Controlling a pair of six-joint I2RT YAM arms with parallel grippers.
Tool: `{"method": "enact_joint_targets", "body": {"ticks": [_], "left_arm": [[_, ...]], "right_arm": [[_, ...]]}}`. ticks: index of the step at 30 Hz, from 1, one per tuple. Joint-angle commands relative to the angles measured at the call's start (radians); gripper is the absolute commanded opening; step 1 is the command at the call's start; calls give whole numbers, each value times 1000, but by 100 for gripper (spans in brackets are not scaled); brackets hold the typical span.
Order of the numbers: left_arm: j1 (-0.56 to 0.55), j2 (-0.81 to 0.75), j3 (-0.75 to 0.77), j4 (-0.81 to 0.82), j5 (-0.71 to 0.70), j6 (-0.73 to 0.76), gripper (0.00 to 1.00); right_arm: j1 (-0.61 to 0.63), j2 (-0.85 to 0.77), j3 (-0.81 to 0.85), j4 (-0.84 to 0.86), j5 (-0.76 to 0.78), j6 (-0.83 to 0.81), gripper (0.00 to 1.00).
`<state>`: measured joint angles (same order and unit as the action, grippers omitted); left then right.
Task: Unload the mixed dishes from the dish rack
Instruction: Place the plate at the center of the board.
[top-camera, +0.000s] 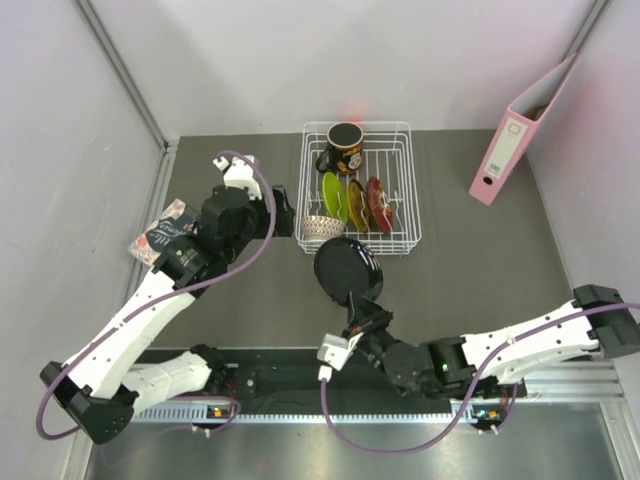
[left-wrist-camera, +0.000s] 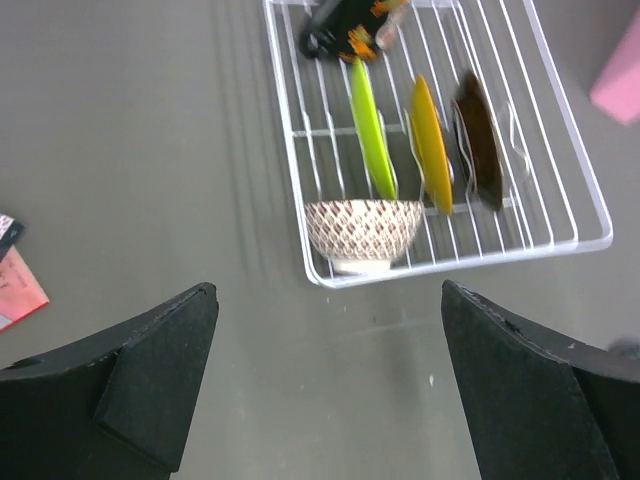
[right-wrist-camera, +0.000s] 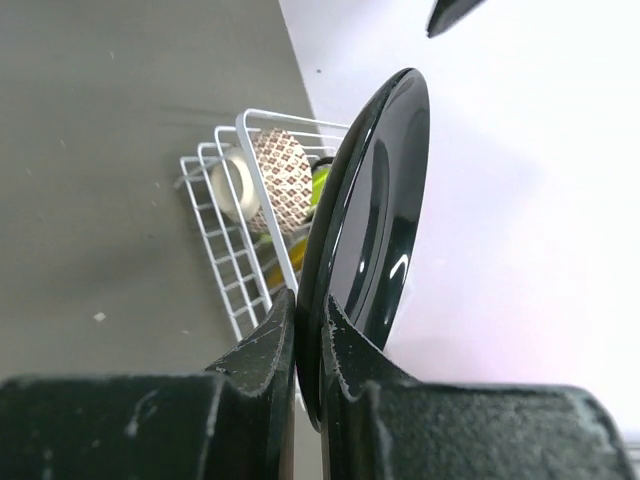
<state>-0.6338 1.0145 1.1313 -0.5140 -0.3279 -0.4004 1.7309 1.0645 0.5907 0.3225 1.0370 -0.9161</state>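
Observation:
The white wire dish rack (top-camera: 404, 190) stands at the table's back middle. In it are a dark mug (top-camera: 343, 147), a lime green plate (top-camera: 332, 197), a yellow plate (top-camera: 355, 203) and a red floral plate (top-camera: 378, 204), all on edge, and a beige lattice bowl (top-camera: 322, 228) at its near left corner. My right gripper (top-camera: 362, 318) is shut on the rim of the glossy black plate (top-camera: 347, 269), held up near the rack's front; the plate fills the right wrist view (right-wrist-camera: 372, 230). My left gripper (left-wrist-camera: 325, 385) is open and empty, over bare table left of the bowl (left-wrist-camera: 362, 230).
A pink ring binder (top-camera: 518, 135) leans on the right wall. A small dark and pink card (top-camera: 160, 235) lies at the table's left edge. The left arm (top-camera: 228, 215) reaches up beside the rack's left side.

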Motion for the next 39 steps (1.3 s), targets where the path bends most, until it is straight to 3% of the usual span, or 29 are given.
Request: {"method": "enact_joint_targets", "body": {"ticks": [1,6,13,32,36,39], "left_arm": [[0,-13,44,-66,178,138,96],[0,-25,5,-81,322,156,90],[0,-47,-38,-58,490,150,90],[-3,-91,-200,-1,851,140,73],[-1,-100,-223,11,860,132,56],[-3,-102,-222,11,856,138,33]], "right_arm": [[45,63,-75,262,89,-300,0],[68,126,-121,398,67,-397,0],[73,180,-108,376,23,-351,0],[49,204,-89,368,-71,-326,0],[44,200,-92,372,-74,-329,0],[41,201,-92,380,-75,-334,0]]}}
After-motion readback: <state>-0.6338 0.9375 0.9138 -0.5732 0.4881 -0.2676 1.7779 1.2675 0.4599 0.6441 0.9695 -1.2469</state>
